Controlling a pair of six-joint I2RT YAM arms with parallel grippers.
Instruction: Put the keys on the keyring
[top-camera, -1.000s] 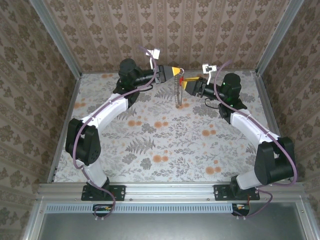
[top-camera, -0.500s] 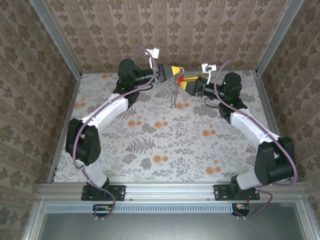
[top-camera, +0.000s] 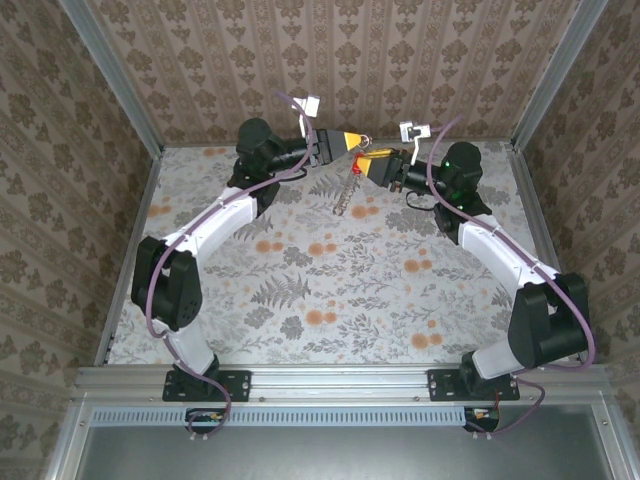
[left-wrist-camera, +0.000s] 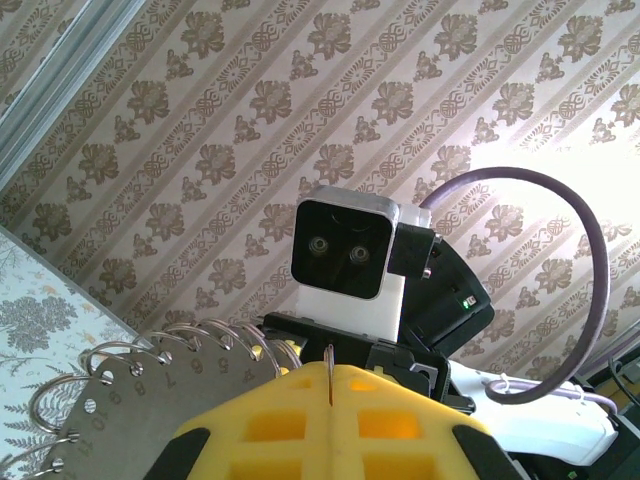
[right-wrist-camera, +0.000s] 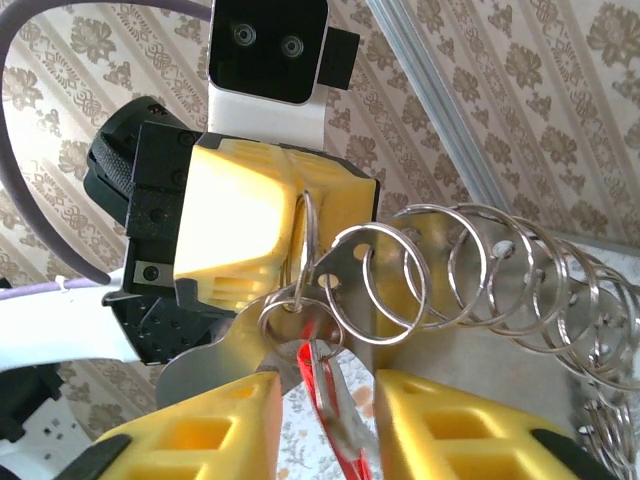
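Movement since a second ago, overhead view: the right end effector has closed in on the left end effector at the far side. The ring plate hanging below them has swung from plumb to a slant. Left wrist view: fingers shut together on the thin keyring, with the plate beside them. Right wrist view: fingers apart and narrowing about the red key, which hangs in the gap just under the keyring; no firm contact is evident. Judgement: threading is under way, but whether the key is on the ring cannot be told. The bench carries a floral cover; damask wallpaper lines three sides, with an aluminium rail nearest.
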